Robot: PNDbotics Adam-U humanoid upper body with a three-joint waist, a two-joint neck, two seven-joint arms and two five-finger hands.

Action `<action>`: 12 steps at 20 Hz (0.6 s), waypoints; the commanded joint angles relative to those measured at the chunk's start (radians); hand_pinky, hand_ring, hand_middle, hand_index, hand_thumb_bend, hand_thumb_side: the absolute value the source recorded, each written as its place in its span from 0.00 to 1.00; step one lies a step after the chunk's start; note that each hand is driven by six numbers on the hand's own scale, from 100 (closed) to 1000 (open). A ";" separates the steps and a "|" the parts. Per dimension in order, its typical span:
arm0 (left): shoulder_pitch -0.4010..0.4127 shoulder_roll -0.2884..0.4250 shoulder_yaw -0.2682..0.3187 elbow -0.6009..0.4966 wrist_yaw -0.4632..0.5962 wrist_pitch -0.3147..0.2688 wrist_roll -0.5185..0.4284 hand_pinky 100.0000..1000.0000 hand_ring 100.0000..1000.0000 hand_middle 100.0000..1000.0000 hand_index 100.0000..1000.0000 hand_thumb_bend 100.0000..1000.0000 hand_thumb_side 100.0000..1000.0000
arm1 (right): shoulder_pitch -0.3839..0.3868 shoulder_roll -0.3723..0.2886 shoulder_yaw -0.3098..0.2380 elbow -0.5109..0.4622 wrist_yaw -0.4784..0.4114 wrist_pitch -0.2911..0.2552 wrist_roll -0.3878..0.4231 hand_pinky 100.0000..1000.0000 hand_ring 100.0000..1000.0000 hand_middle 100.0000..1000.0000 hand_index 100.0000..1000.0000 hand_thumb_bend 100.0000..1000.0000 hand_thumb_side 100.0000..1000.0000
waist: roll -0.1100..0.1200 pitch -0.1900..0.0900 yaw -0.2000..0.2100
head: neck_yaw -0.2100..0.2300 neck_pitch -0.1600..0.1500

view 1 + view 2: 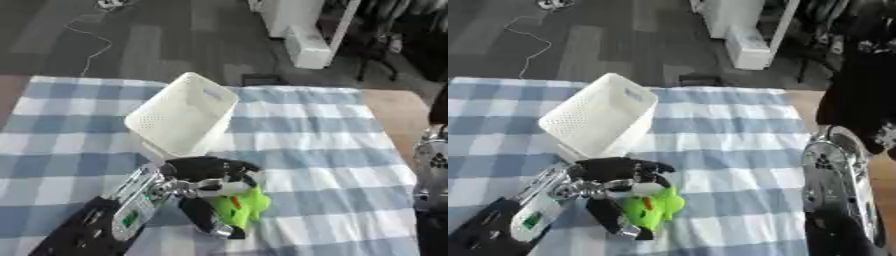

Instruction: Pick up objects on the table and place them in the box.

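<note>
My left arm (105, 220) comes in from the lower left corner, black with a silver forearm and a small green patch on its casing. At its end my left hand (206, 172) is curled round a bright green toy (238, 207), fingers over the top of it and thumb down its near side, so the toy sits inside my grasp. The toy is lime green with a small orange mark on its front; I cannot make out what kind of figure it is. Whether it is lifted off the blue-and-white checked tablecloth (324, 145) or resting on it, I cannot tell, as my fingers hide its underside.

Just beyond my left hand, up and slightly to its left, stands the white perforated plastic box (182, 117). It is upright, its opening facing up, its dotted wall facing me. Its near lower edge lies close to my knuckles; I cannot tell if they touch.

To the right of my hand the cloth runs on toward the bare wooden tabletop (398, 112) at the far right edge.

Well apart from the toy, at the right edge, my right arm (837, 180) shows as a silver and black casing; its hand is out of view.
</note>
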 commanded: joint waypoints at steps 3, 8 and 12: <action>-0.008 -0.008 0.018 0.016 -0.018 -0.011 0.008 0.00 0.93 0.97 0.88 0.51 0.62 | -0.018 0.000 -0.001 -0.018 -0.006 0.002 0.004 0.29 0.42 0.55 0.69 0.00 0.96 | 0.002 -0.011 -0.004 | 0.010 0.003; -0.005 -0.018 0.028 0.057 -0.031 -0.030 0.013 0.00 0.82 0.94 0.87 0.63 0.49 | -0.019 0.002 0.000 -0.018 -0.008 0.002 0.006 0.29 0.42 0.55 0.69 0.00 0.96 | -0.001 -0.010 -0.006 | 0.011 0.003; -0.004 -0.025 0.033 0.074 -0.037 -0.050 0.026 0.00 0.73 0.87 0.82 0.59 0.44 | -0.019 0.003 0.000 -0.018 -0.009 0.003 0.008 0.29 0.42 0.55 0.69 0.00 0.96 | -0.002 -0.009 -0.006 | 0.008 0.003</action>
